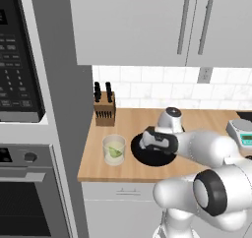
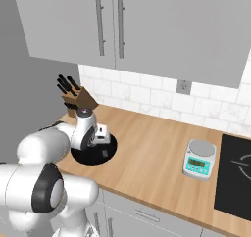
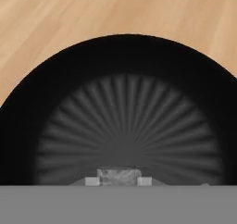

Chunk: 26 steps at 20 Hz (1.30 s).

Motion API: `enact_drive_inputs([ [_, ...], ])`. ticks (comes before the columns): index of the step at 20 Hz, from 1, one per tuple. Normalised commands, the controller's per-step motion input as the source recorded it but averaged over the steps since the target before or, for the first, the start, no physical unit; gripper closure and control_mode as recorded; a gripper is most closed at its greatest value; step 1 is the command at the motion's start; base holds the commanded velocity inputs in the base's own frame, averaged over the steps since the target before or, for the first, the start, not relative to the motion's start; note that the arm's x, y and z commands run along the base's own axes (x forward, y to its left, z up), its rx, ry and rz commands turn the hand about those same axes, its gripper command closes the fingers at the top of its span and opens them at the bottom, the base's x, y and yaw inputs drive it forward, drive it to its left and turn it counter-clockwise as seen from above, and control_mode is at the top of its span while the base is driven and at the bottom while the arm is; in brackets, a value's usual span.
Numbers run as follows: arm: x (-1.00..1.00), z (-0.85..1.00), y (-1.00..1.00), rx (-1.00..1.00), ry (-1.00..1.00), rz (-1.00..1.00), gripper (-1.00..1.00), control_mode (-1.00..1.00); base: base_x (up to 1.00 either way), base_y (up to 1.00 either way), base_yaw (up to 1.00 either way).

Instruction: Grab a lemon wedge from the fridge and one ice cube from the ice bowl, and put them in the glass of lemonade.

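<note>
Gripper (image 3: pixel 119 180) sitting down in ice bowl (image 3: pixel 125 70), jaws pinching ice cube (image 3: pixel 119 176); glass (image 1: pixel 113 150) standing just left of bowl.

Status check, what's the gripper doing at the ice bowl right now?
Gripper down in the ice bowl, shut on an ice cube. Glass of lemonade left of the bowl, lemon wedge already inside. Nothing between them.
</note>
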Motion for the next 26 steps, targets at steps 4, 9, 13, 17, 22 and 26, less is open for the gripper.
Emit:
enact_drive_inputs([
  [4, -0.12, 0.55, 0.04, 0.04, -0.13, 0.02, 1.00, -1.00, 0.00, 0.00, 0.00],
  [9, -0.41, 0.56, 0.46, 0.01, -0.20, 0.12, 1.00, -1.00, 0.00, 0.00, 0.00],
  [13, -0.41, 0.94, 0.84, 0.00, -0.17, 0.15, 1.00, -1.00, 0.00, 0.00, 0.00],
  [17, -0.49, 1.00, 0.80, 0.00, -0.14, 0.15, 1.00, -1.00, 0.00, 0.00, 0.00],
  [22, -0.33, 0.51, 0.53, -0.06, -0.01, 0.09, 1.00, -1.00, 0.00, 0.00, 0.00],
  [26, -0.03, 0.01, 0.15, -0.13, 0.01, 0.01, 1.00, -1.00, 0.00, 0.00, 0.00],
])
